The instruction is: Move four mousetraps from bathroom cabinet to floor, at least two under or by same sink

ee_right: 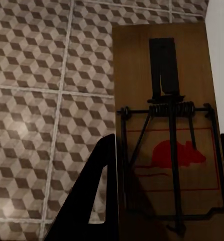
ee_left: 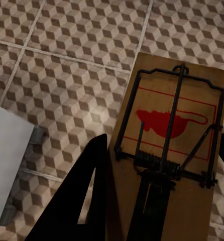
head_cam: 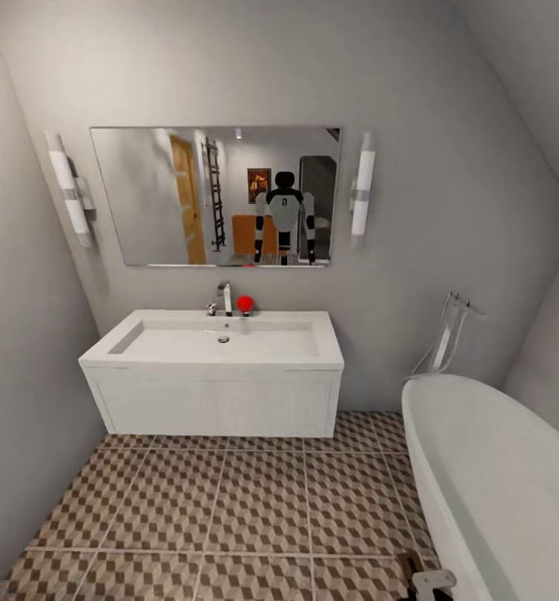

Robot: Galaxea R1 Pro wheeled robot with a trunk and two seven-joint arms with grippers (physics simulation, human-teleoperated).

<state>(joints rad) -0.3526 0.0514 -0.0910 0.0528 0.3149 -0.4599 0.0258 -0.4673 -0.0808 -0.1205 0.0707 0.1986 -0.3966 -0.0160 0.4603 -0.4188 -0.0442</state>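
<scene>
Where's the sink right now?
In the head view, the sink sits straight ahead against the far wall, under the mirror, left of the bathtub.

The bathroom floor (head_cam: 254, 509) consists of large square tiles with a brown, beige and white cube pattern and pale grout lines. The white bathtub (head_cam: 496, 484) stands directly on it. In both wrist views, the same tiling lies beneath each hand, beyond the fingers.
</scene>
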